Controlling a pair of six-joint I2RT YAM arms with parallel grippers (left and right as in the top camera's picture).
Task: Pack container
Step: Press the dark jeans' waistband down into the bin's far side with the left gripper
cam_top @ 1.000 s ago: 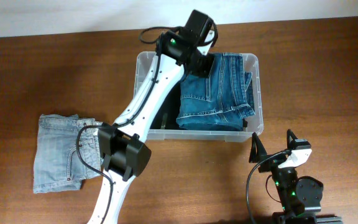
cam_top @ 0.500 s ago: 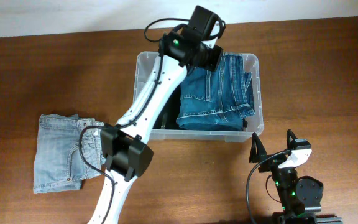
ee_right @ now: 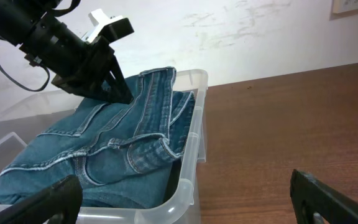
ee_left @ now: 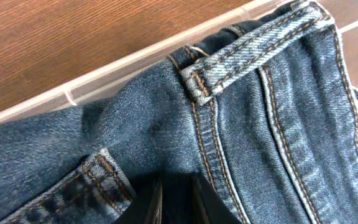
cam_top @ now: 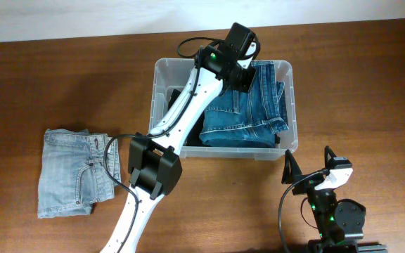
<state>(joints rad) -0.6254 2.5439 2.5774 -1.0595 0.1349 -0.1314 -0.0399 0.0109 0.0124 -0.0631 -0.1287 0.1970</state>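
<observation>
Left tool [ee_left: 179, 202] is working at the far edge of the jeans [cam_top: 248, 116] inside the container [cam_top: 159, 70].
Its fingers are standing close together, tips down on the denim beside the waistband; whether they are pinching a fold cannot be told. Right tool [cam_top: 308, 169] is idling at the near right of the bench [cam_top: 371, 84], jaws spread wide and empty. Container is sitting at the far centre of the bench, jeans filling its right half. Judged step: settling the jeans. Next move is calling for a clean lift clear of the wall, then a reach to the pale denim [cam_top: 72, 172] lying flat, well left of the container.
</observation>
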